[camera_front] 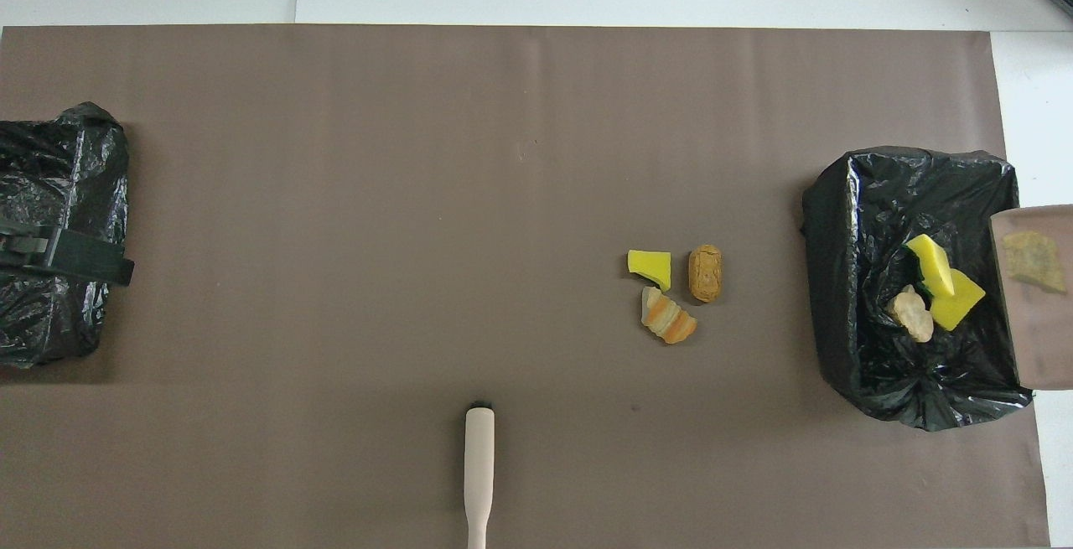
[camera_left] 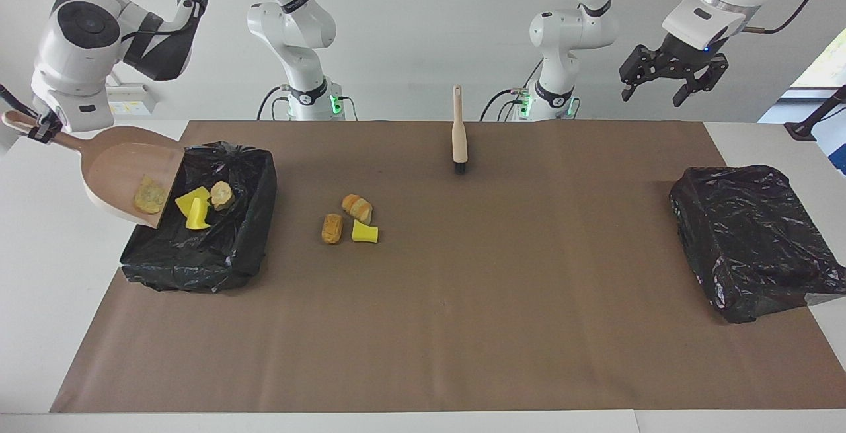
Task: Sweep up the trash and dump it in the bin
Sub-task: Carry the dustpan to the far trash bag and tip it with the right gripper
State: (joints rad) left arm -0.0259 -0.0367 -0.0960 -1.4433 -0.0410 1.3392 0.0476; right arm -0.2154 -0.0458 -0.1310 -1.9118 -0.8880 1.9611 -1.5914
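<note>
My right gripper (camera_left: 41,130) is shut on the handle of the pink dustpan (camera_left: 119,162), which tilts over the black-lined bin (camera_left: 198,268) at the right arm's end of the table. One tan scrap (camera_left: 150,195) still clings inside the pan (camera_front: 1039,339). Two yellow sponge pieces (camera_front: 943,281) and a pale lump (camera_front: 912,314) lie in the bin (camera_front: 838,281). Three more scraps of trash (camera_left: 350,220) sit together on the brown mat beside the bin (camera_front: 675,289). My left gripper (camera_left: 654,92) hangs open and empty, high over the left arm's end.
The beige brush (camera_left: 459,135) lies on the mat near the robots at mid-table, bristles pointing away from them (camera_front: 479,465). A second black-lined bin (camera_left: 753,241) stands at the left arm's end (camera_front: 50,163). Brown paper (camera_left: 462,327) covers the table.
</note>
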